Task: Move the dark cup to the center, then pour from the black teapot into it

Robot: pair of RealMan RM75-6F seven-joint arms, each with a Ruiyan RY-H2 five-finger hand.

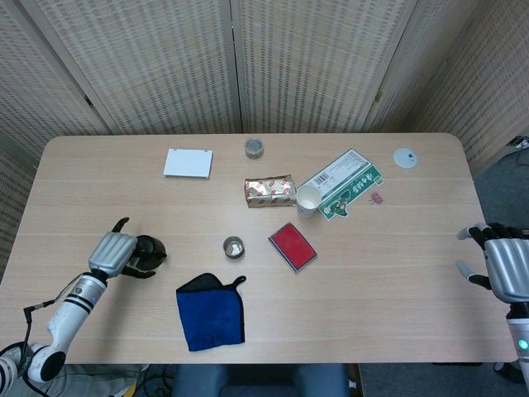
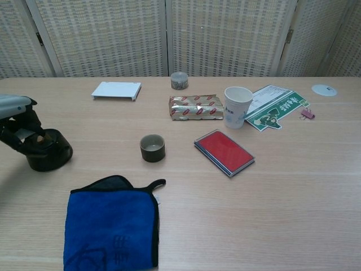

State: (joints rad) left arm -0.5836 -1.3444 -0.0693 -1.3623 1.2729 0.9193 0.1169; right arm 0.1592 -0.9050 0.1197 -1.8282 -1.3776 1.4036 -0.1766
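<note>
The black teapot (image 1: pixel 150 251) (image 2: pixel 47 152) stands upright on the table near its left front. My left hand (image 1: pixel 111 251) (image 2: pixel 17 119) grips it from the left, with fingers curled over its top. A dark cup (image 1: pixel 233 246) (image 2: pixel 152 148) sits by itself near the table's middle, well to the right of the teapot. At the table's right front edge my right hand (image 1: pixel 502 269) is held with fingers apart and holds nothing. The chest view does not show it.
A blue cloth (image 1: pixel 211 313) (image 2: pixel 111 220) lies in front of the cup. A red case (image 1: pixel 292 246), paper cup (image 1: pixel 307 199), foil packet (image 1: pixel 270 191) and green leaflet (image 1: pixel 343 184) lie right of and behind it. A white box (image 1: pixel 188 162) and small tin (image 1: pixel 254 148) sit far back.
</note>
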